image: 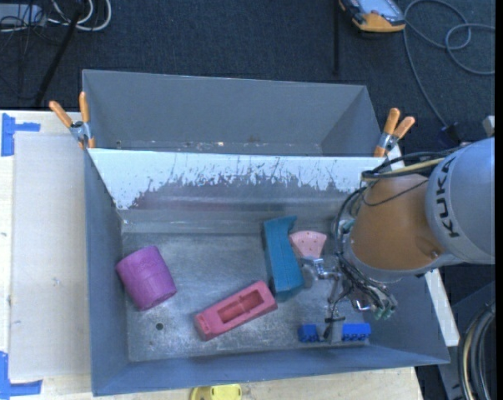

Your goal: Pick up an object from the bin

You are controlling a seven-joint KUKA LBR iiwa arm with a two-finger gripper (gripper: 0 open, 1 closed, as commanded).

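Bin [234,132]: grey metal, four loose things on its floor.
Cylinder [146,277]: one, purple, on the left.
Tray [234,309]: one, pink-red, oblong, lying aslant at front middle.
Block [281,255]: one, teal, at the middle.
Wedge [308,242]: one, pale pink, just right of Block.
Pincer's fingers: two, small, blue, side by side at front right.
Arm [464,202]: reaches in from the right, orange wrist cover above the bin's right side.
Pincer [333,319]: pointing down; released or clenched, cannot tell.

The arm [460,202] leans in, its orange-covered wrist [393,227] up and right of the pincer [339,308], which apparently points downward.
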